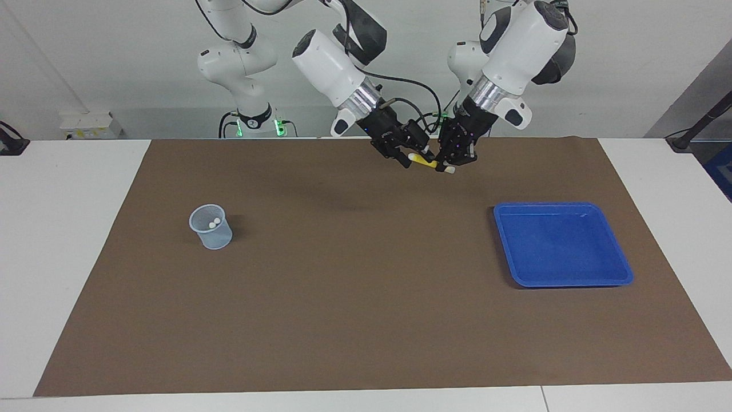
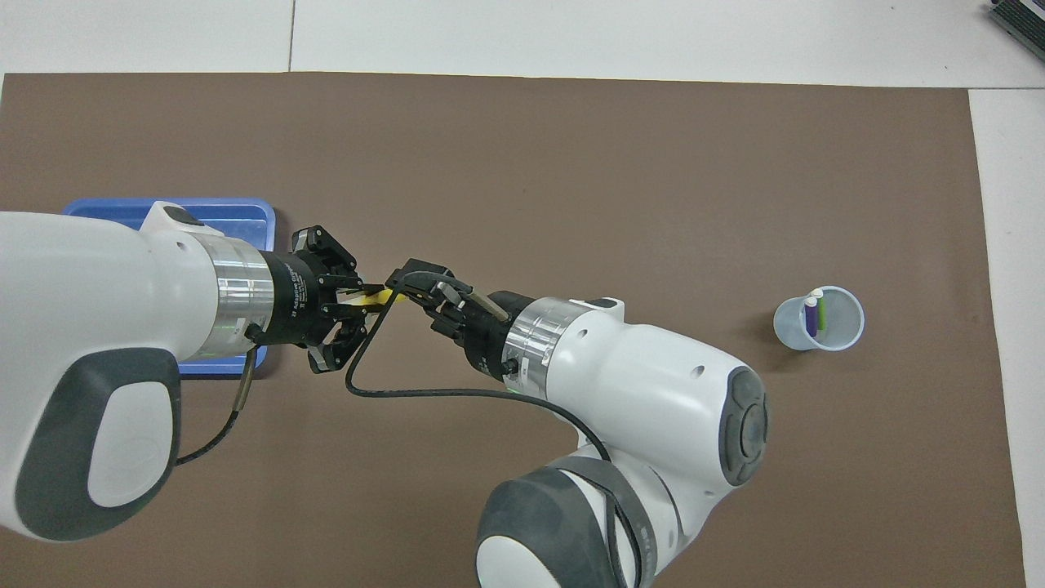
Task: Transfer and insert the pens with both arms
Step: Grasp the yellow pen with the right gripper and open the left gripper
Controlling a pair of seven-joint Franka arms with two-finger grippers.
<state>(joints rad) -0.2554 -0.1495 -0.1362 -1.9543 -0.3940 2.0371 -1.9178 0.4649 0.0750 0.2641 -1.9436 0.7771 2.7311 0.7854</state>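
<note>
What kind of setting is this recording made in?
Most likely a robotics lab bench: two arms mounted at a white table covered by a brown mat, with only staged props, a blue tray and a small cup holding pens, against a bare wall.

Setting: robotics laboratory. Evidence: two white arms [image 1: 337, 63] mounted side by side at one edge of a white table [image 1: 63, 240], green status lights at their bases; brown mat [image 1: 366, 320] covering most of the tabletop, short of its corners; bare pale wall; exposed black cabling; plain props only: blue tray [image 1: 623, 272], small plastic cup [image 1: 214, 237].
</note>
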